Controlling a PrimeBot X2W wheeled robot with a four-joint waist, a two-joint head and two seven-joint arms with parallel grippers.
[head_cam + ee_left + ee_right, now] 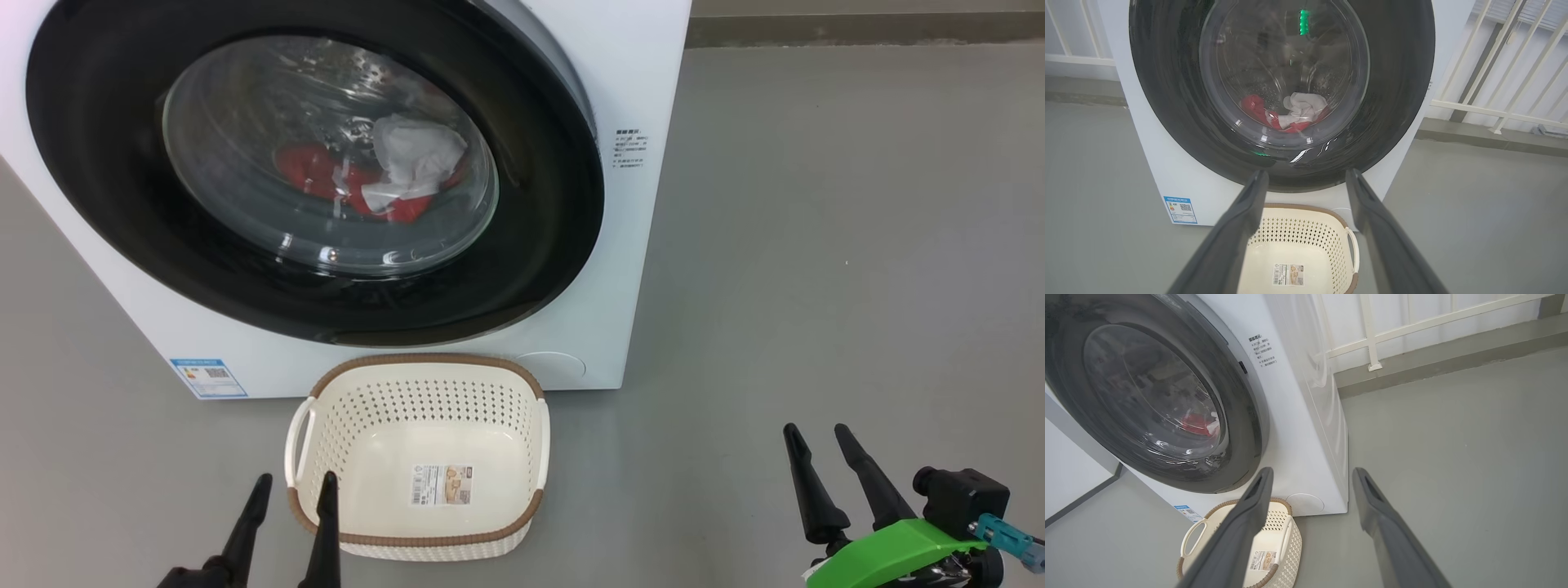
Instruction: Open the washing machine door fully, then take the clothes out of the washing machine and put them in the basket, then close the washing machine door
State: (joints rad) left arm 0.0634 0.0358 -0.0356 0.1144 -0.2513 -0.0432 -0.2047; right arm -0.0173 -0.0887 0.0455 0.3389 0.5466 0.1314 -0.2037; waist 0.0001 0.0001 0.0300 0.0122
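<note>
The white washing machine (637, 269) stands on the floor with its black-rimmed round door (539, 245) closed. Through the glass I see the clothes (392, 175), red fabric with a white piece, lying in the drum; they show too in the left wrist view (1294, 112) and the right wrist view (1198, 424). The cream basket (424, 457) sits empty on the floor just before the machine. My left gripper (295, 488) is open at the basket's left rim. My right gripper (816, 437) is open over bare floor, well right of the basket.
Grey floor (816, 245) spreads to the right of the machine. A white railing (1372, 343) and a low kerb run behind it. A blue label sticker (208, 377) sits at the machine's lower left corner.
</note>
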